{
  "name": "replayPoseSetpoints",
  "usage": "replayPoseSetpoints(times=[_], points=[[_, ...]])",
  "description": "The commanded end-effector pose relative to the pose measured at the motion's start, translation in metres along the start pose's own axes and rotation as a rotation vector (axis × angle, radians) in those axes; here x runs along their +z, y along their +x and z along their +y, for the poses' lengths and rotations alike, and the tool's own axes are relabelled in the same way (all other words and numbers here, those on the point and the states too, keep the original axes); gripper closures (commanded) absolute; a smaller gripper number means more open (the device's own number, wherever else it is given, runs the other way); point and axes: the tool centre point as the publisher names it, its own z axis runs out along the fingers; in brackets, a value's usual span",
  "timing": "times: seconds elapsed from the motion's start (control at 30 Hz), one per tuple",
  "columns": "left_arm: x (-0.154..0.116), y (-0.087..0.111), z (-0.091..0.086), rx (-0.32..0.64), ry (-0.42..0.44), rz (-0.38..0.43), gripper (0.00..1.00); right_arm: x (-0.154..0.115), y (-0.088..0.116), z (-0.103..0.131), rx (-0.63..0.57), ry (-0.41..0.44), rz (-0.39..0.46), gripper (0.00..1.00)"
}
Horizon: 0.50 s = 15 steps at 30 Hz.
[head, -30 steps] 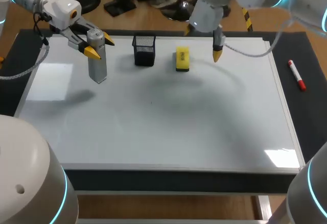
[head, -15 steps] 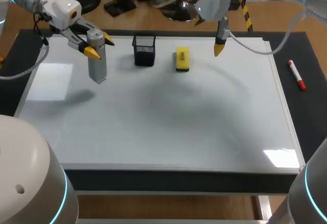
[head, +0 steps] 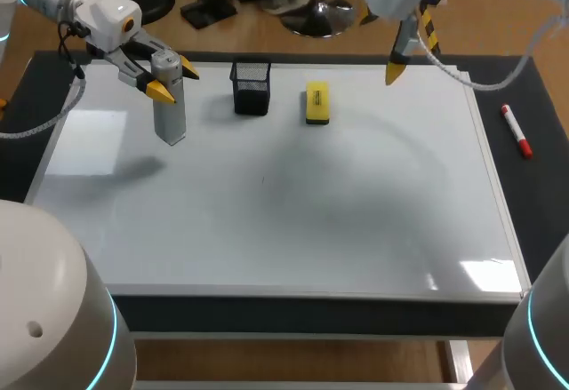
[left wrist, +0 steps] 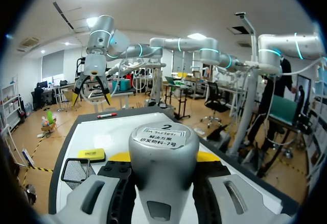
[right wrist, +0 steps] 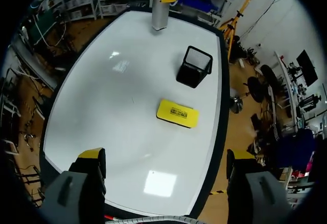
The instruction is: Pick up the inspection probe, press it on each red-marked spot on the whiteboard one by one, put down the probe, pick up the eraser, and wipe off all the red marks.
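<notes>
Right wrist view: the eraser lies ahead of the right gripper, whose fingers are spread and empty. Its long axis runs roughly finger to finger. The left gripper, farther off, clasps the upright probe.

Left gripper clamps the grey probe from both sides, the probe's white-labelled cap filling the foreground and a sliver of yellow tip showing at each flank. The whiteboard stretches ahead. A black mesh basket stands on it beside the gripper, with a yellow eraser lying flat just beyond. A red marker lies past the far edge, and the right gripper hangs in the air toward that end, fingers spread
</notes>
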Motion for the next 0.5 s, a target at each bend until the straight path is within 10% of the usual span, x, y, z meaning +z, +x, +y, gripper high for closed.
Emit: replayPoseSetpoints(times=[0.03, 0.5], points=[[0.0002, 0.0003, -0.0018, -0.001, -0.003, -0.001, 1.0, -0.0119, -0.0036, 0.0032, 0.001, 0.024, 0.003, 0.0], [0.0002, 0.0003, -0.0018, -0.001, -0.003, -0.001, 1.0, -0.0125, -0.009, 0.0041, 0.031, 0.024, 0.047, 0.0]])
